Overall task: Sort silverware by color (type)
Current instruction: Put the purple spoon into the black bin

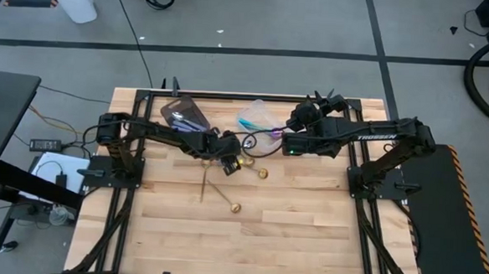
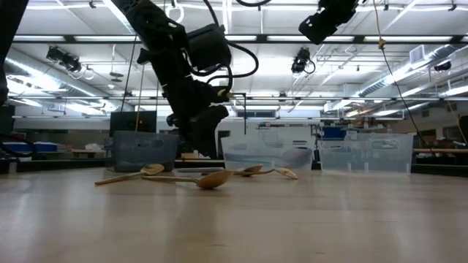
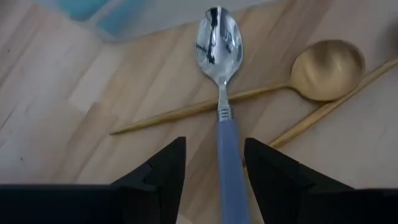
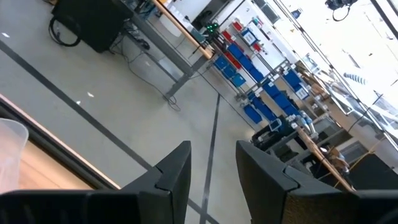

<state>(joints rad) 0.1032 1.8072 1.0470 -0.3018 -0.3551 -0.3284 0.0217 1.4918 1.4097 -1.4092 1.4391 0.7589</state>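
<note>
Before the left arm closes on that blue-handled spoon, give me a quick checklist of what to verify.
1. Left end effector open: ok.
2. Shiny silver spoon with the blue handle lies between its fingers: ok.
3. Handle centred in the gap: not ok, it lies close to the right-hand finger.
4. Spoon free of others: not ok, it crosses a gold metal spoon.
5. Right end effector out of the way, pointing off the table: ok.
6. Destination tub: cannot tell.
</note>
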